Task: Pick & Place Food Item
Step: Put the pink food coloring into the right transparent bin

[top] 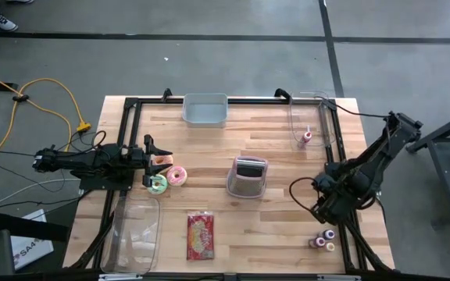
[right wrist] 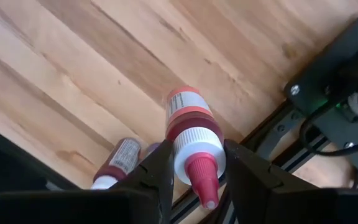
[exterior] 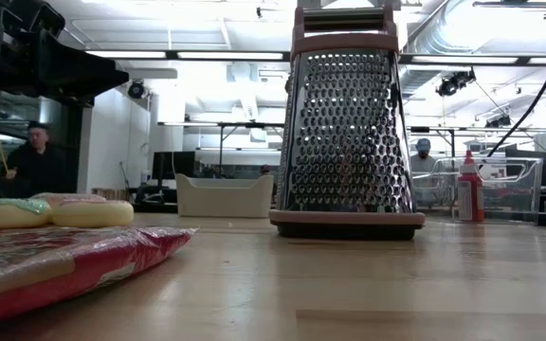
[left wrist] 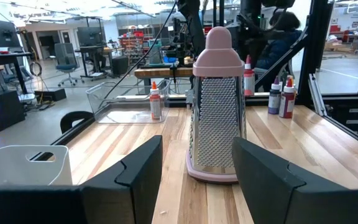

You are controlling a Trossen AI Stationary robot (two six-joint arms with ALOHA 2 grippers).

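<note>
- Right pincer (right wrist: 197,168) is clamped on a red-capped bottle (right wrist: 191,140), lifted above the counter (top: 287,218), well right of the grater (top: 248,176).
- Left pincer (top: 159,160) gapes empty, left of the grater, just beside three doughnuts (top: 167,179).
- Red snack packet (top: 200,236) lies front-left of the grater.

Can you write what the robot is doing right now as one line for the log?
left gripper: jaws open, by donuts | right gripper: jaws shut on red-capped bottle | grater: upright mid-table
</note>
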